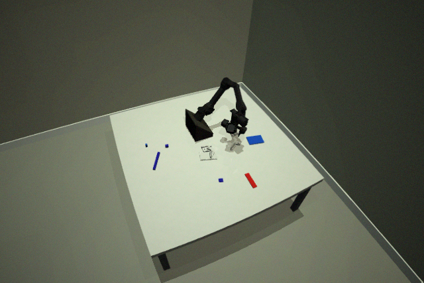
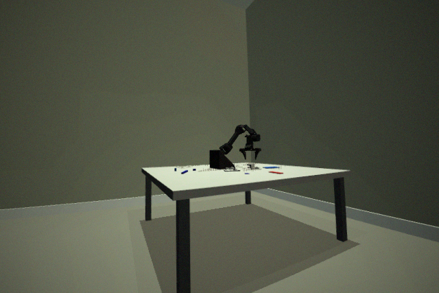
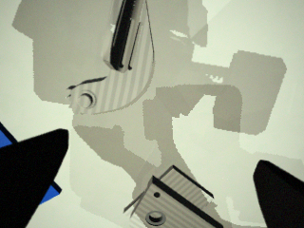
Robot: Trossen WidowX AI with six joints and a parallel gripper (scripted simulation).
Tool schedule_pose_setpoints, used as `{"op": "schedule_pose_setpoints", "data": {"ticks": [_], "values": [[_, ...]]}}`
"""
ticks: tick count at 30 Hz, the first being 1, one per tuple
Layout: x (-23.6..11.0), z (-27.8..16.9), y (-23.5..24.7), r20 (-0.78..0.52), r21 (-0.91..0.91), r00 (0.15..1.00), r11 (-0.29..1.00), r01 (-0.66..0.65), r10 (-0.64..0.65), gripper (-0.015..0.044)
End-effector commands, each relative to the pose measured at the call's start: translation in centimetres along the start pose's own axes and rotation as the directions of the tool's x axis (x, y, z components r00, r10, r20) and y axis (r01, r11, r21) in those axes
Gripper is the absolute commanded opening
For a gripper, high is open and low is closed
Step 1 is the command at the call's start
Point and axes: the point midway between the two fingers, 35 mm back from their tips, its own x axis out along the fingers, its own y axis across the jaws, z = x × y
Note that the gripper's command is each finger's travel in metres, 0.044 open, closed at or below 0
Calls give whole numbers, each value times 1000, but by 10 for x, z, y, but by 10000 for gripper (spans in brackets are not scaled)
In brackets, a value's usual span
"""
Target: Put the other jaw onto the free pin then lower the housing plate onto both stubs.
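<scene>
My gripper (image 1: 235,132) (image 2: 250,158) (image 3: 163,154) is wide open and empty, above the table. In the wrist view a pale striped part (image 3: 138,87) with a rounded edge and a ring at its corner lies beyond the fingertips, with a dark slotted piece over it. A second pale striped part (image 3: 180,204), box-like with a small hole and a ring, shows low between the fingers. A pale shape (image 1: 234,145) stands below the gripper. A pale plate (image 1: 203,156) with dark outlines lies nearer the arm's base. I cannot tell which parts are jaws, pins or housing, or whether teeth mesh.
A blue plate (image 1: 255,140) (image 2: 271,167) (image 3: 50,194) lies beside the gripper. A red bar (image 1: 250,179) (image 2: 276,172) and a small blue block (image 1: 220,179) lie farther from the arm. A dark blue bar (image 1: 156,161) (image 2: 184,171) and two small blocks lie on the opposite side.
</scene>
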Motion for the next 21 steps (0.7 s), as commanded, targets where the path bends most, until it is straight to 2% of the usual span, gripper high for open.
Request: {"op": "schedule_pose_setpoints", "data": {"ticks": [1, 4, 21], "values": [[1, 1, 0, 1, 6, 1000, 1000, 1, -1, 440], [1, 1, 0, 1, 6, 1000, 1000, 1, -1, 440], [-6, -3, 0, -6, -5, 1000, 1000, 1, -1, 0]]}}
